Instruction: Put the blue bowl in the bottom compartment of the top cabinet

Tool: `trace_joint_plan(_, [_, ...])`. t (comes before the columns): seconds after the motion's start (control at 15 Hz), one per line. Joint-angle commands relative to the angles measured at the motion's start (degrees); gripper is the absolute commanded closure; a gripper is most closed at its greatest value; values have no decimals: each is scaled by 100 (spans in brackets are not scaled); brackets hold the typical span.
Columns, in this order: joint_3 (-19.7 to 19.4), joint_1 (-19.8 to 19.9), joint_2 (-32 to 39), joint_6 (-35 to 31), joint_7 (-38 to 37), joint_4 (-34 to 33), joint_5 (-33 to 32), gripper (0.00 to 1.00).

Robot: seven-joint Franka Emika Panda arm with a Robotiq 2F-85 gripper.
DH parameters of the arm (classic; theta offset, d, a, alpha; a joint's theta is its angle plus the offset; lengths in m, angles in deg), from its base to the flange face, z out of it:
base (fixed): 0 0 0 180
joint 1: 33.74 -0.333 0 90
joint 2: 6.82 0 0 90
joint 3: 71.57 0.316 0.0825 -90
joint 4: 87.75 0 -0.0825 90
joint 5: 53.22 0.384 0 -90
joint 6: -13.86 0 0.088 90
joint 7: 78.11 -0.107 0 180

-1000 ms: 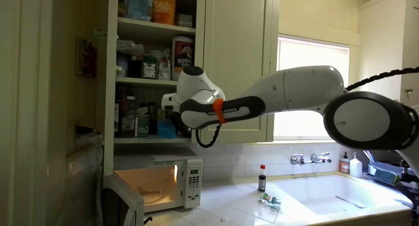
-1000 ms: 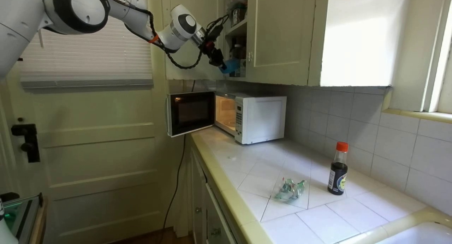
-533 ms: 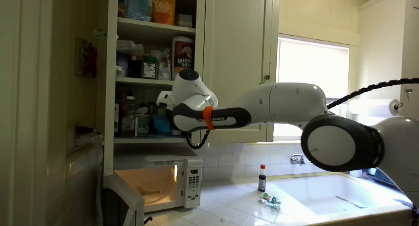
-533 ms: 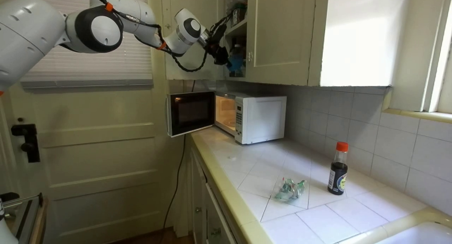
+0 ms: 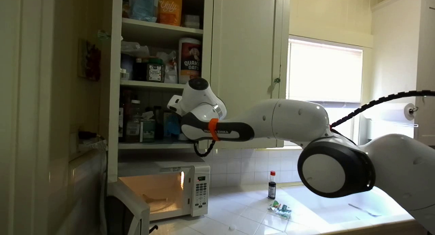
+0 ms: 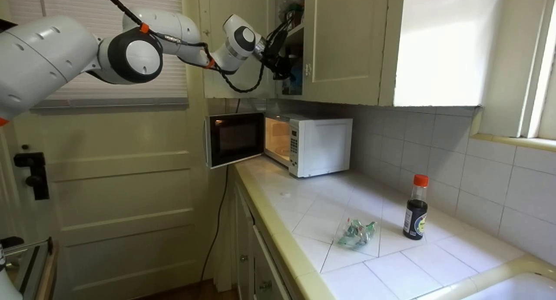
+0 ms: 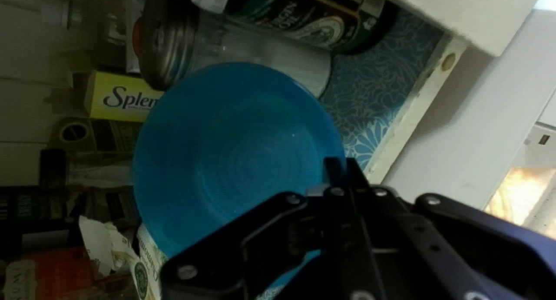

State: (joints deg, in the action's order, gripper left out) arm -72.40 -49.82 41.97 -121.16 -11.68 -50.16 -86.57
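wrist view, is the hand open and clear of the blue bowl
No, in the wrist view the hand is closed on the blue bowl at its rim.

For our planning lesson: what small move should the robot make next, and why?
Probably rotate the blue bowl toward level over the patterned liner of the bottom compartment before releasing. The gripper pinches its rim, and in the wrist view its open side faces the camera while the upright glass jar shows its side, so the bowl looks tipped.
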Motion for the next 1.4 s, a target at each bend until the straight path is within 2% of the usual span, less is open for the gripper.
trace_joint_plan(0.0, [-190, 23, 480, 86, 55, -731, 301, 99])
trace_joint_plan(0.2, [-298, 32, 654, 124, 85, -974, 519, 99])
trace_joint_plan(0.27, [-194, 92, 617, 72, 4, -877, 444, 99])
trace_joint_plan(1.33, [-142, 283, 732, 250, 71, -882, 706, 99])
